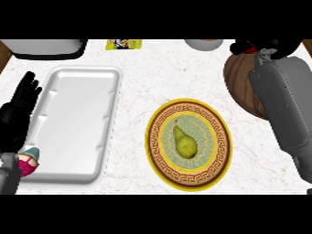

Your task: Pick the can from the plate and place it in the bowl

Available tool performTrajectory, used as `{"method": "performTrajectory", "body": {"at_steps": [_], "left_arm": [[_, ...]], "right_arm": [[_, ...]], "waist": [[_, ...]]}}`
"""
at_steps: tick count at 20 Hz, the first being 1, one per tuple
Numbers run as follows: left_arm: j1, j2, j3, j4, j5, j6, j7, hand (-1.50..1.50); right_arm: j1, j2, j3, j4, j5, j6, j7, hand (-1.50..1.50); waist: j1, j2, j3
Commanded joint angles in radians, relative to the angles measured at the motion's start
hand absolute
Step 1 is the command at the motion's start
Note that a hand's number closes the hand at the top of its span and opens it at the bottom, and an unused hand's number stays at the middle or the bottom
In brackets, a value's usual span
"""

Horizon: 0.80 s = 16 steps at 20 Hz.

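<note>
The right robot hand reaches to the far right of the plate, over the brown bowl. Its black fingers curl round something red at the bowl's far rim, probably the can, though the hand hides most of it. The grey forearm lies across the bowl, covering much of it. The left robot hand rests at the left edge, well apart from the plate, its fingers straight and spread, holding nothing. The plate, gold-rimmed and patterned, sits on the marble tabletop with a pear in its middle. Left of the plate lies a white tray. A small pink and teal thing shows by the tray's near left corner.
</note>
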Motion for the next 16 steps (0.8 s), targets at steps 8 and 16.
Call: {"method": "performTrajectory", "body": {"at_steps": [8,16], "left_arm": [[-0.003,-0.016,0.009,-0.029,-0.016,-0.03,0.022,0.0],[-0.058,-0.04,0.002,0.047,-0.04,-0.025,-0.026,0.0]], "right_arm": [[0.02,-0.114,-0.184,0.361,-0.12,-0.23,-0.378,1.5],[-0.002,-0.209,-0.286,0.595,-0.2,-0.058,-0.357,1.5]], "waist": [[0.018,0.006,0.001],[0.024,0.015,0.001]]}}
